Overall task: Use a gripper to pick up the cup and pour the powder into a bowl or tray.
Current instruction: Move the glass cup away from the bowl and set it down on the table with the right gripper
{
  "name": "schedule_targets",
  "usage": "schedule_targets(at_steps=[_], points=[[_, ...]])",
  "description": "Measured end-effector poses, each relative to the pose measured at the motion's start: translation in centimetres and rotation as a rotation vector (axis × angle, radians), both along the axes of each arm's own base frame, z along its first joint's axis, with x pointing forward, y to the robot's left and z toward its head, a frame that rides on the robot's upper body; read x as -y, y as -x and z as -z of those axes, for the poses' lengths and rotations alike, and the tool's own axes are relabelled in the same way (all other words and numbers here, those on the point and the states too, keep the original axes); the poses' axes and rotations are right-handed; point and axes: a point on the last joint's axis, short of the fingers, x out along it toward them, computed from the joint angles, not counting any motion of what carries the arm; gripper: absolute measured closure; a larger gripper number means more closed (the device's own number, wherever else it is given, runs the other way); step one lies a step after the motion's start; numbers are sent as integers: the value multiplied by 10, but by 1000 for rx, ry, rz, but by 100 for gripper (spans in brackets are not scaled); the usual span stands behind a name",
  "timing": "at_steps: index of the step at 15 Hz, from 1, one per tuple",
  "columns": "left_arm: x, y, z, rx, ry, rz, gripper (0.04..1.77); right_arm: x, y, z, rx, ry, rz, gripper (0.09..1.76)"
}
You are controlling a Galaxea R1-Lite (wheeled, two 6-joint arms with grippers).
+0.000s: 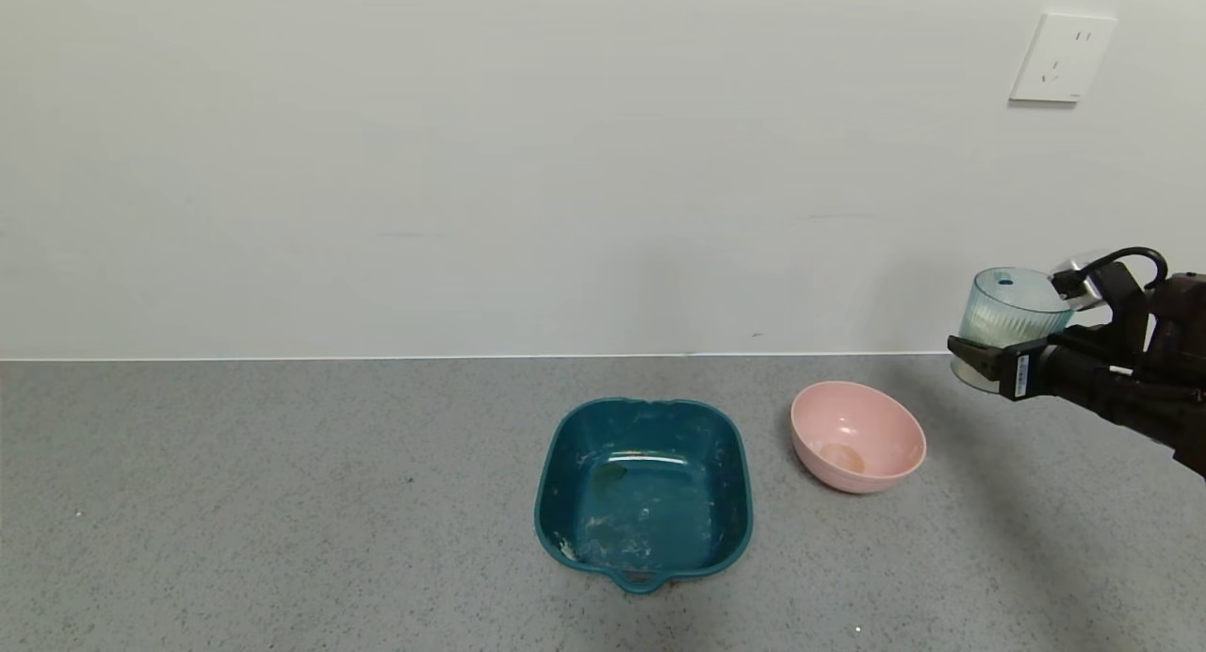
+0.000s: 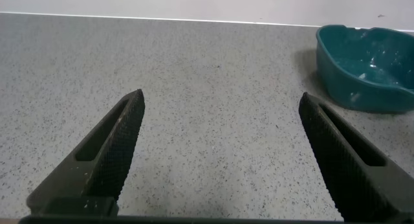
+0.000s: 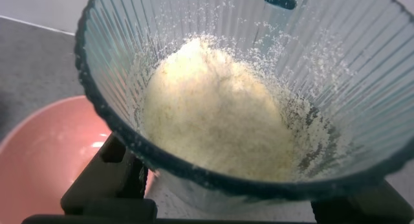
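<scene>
The right gripper (image 1: pixel 980 358) is clamped on the cup (image 1: pixel 1008 317), held upright above the counter with powder (image 3: pixel 213 114) heaped inside — the teal basin (image 1: pixel 643 492) lies well to its left, beyond the pink bowl (image 1: pixel 857 435). The left gripper (image 2: pixel 220 159) hangs spread open over bare counter.

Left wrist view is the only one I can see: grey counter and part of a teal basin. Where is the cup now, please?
Observer: The cup is held in the right end effector, raised above the counter at the robot's far right.
Operator: Is powder inside it?
Observer: Yes, the powder sits heaped in the cup, not poured.
Operator: What is beside the basin?
Observer: A pink bowl stands to the right of the teal basin, apart from it.
</scene>
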Motion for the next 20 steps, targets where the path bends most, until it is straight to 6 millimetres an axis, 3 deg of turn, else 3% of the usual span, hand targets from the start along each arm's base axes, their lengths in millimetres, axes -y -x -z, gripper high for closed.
schedule_targets(at_steps=[3, 9, 15, 20], points=[[0, 0, 0, 0, 0, 0, 9, -28, 5, -13, 39, 70, -49, 49], [0, 0, 0, 0, 0, 0, 9, -92, 7, -18, 35, 183, -127, 49], [0, 0, 0, 0, 0, 0, 9, -153, 4, 0, 25, 360, -182, 49], [0, 0, 0, 0, 0, 0, 9, -190, 2, 19, -57, 528, -182, 49]])
